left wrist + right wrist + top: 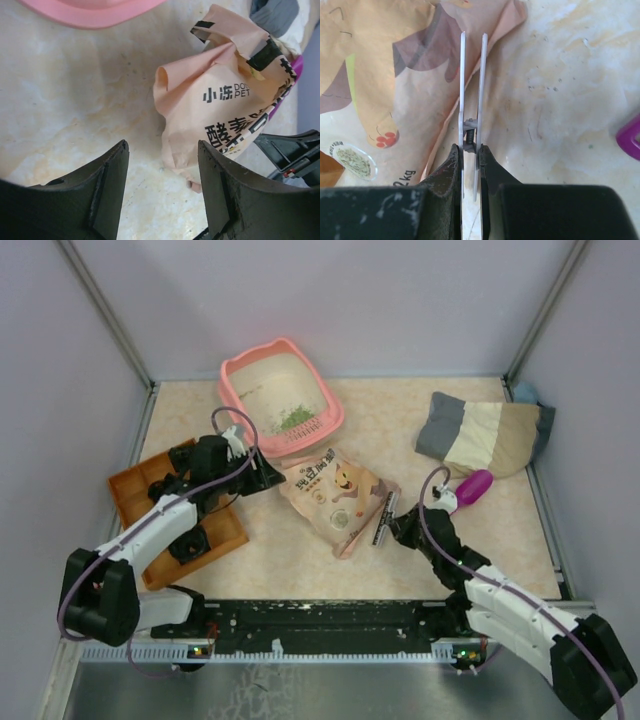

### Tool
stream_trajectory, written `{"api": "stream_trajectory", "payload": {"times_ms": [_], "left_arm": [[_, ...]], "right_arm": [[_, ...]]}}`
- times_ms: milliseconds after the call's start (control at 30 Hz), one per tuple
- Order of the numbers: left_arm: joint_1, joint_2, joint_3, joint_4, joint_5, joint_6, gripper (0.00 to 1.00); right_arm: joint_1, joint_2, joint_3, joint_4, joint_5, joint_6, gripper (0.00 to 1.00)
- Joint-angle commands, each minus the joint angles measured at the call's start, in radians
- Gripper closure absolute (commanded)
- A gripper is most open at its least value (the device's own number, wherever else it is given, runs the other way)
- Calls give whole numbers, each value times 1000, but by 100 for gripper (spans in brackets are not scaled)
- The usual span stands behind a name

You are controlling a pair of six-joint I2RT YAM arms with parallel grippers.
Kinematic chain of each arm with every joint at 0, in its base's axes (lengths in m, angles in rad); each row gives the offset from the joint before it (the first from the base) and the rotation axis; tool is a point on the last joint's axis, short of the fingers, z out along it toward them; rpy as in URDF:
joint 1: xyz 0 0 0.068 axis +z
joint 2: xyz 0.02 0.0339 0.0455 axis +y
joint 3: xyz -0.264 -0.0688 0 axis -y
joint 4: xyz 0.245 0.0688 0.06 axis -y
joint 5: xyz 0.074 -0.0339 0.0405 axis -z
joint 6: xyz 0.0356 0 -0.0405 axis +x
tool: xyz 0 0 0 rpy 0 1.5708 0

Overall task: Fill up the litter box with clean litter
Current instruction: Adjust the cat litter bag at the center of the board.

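two sets of jaws were inspected. left jaws stood wide apart with nothing between them, over bare tabletop (75, 100); the left wrist view showed both dark fingers (107, 192) low in the frame, the right-hand one just beside the crumpled edge of the paper bag (220, 100). whether that finger touched the bag could not be told. right jaws were narrow, clamped on the middle of a spring clip (472, 75), a pair of thin pale blades with a small coil spring between them. the clip ran both ways past the fingers, its far end lying over the side edge of the bag.

the left arm (160, 515) reached across an orange compartmented tray (130, 490) at the left side. the right arm (500, 595) came in from the near right corner. the beige printed bag lay flat at mid-tabletop between the two arms.

the litter box (240, 375), salmon pink, sat at the back, left of centre, turned at an angle, its near corner close to the bag's top. the clean litter (293, 420) was a small green patch inside the box, toward its near right side. a magenta scoop (473, 487) lay right of the clip, apart from it, just in front of a grey, cream and tan cloth pouch (480, 435).
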Motion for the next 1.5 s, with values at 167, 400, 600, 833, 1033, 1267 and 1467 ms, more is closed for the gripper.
{"api": "stream_trajectory", "payload": {"times_ms": [167, 400, 600, 833, 1033, 1267, 1467], "left_arm": [[2, 88, -36, 312, 186, -148, 39], [-8, 148, -13, 360, 276, -127, 71], [-9, 23, 41, 399, 345, 77, 100], [-7, -32, 160, 447, 638, 313, 100], [-6, -36, 201, 403, 803, 424, 100], [-5, -78, 141, 423, 818, 445, 100], [-5, -103, 84, 466, 776, 417, 100]], "right_arm": [[9, -159, 3, -332, 51, 143, 93], [9, -127, 36, -362, 79, 151, 60], [9, -206, 206, -448, 42, -48, 49], [9, -241, 454, -344, -161, -505, 48], [2, -31, 706, -401, -249, -837, 43], [-247, 173, 797, -358, -875, -992, 42], [-348, 423, 958, -329, -926, -928, 47]]}}
